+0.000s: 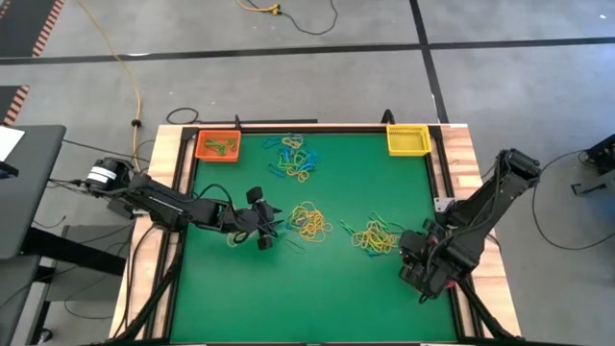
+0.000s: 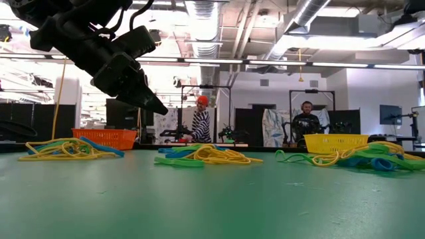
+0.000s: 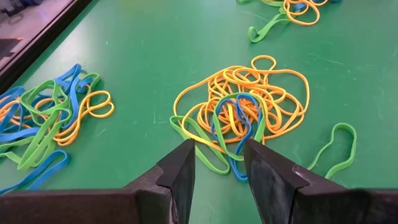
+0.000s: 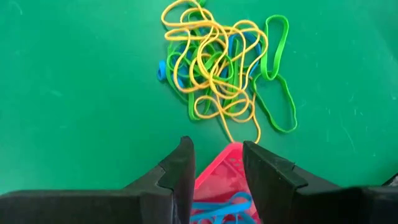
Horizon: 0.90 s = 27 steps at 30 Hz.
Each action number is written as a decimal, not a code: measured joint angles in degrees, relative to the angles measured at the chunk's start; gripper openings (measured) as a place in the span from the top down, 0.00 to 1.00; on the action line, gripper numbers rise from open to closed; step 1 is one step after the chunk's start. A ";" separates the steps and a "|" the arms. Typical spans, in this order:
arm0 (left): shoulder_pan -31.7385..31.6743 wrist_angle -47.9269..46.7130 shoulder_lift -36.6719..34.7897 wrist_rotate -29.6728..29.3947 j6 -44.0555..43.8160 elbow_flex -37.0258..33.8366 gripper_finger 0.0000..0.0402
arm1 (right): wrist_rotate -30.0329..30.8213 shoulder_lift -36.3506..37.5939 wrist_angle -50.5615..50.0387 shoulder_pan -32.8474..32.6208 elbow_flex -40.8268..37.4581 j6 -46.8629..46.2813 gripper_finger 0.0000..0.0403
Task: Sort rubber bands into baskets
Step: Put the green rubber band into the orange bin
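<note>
So, still early days on my end. Going left to right: the orange basket [image 1: 217, 146] at the far left corner has a few green bands in it, and the yellow basket [image 1: 407, 139] at the far right corner looks empty. Four piles of rubber bands [image 1: 309, 221] are left on the green table [image 1: 240, 298]. My left gripper [image 1: 272, 229] hovers low just beside the middle pile, fingers apart, nothing held. My right gripper [image 4: 216, 167] is parked over the red basket [image 4: 217, 183], which holds blue bands, also open and empty.
</note>
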<state>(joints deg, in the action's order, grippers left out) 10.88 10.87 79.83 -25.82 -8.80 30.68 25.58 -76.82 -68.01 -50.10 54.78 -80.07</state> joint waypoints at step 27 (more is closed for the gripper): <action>-0.01 0.00 0.00 -0.02 0.00 0.00 0.68 | 5.39 -1.27 6.14 0.44 -0.93 7.98 0.59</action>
<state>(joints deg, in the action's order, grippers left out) 10.87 10.87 79.83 -25.85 -8.80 30.68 30.98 -78.09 -61.87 -49.67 53.85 -72.09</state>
